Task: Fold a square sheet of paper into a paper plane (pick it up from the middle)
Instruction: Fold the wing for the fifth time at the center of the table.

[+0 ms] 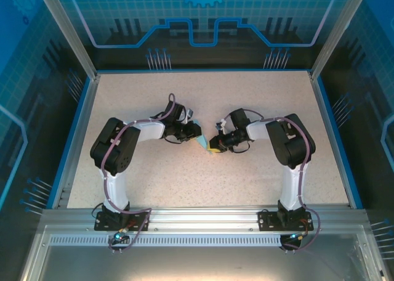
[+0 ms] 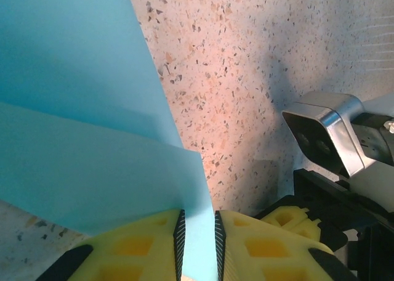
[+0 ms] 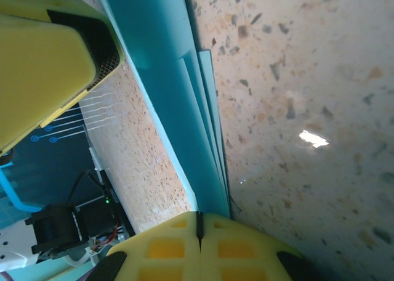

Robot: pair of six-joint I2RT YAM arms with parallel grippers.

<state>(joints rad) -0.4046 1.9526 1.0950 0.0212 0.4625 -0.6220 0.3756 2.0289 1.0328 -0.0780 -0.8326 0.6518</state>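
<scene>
Paper plane (image 2: 92,139) at part-open left jaws and pinched in right jaws.

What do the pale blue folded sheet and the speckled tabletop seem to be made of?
The pale blue folded sheet looks like thin matte paper: crisp creases, layered edges. The speckled tabletop seems stone-look laminate or composite, faintly glossy: a glare spot.
</scene>
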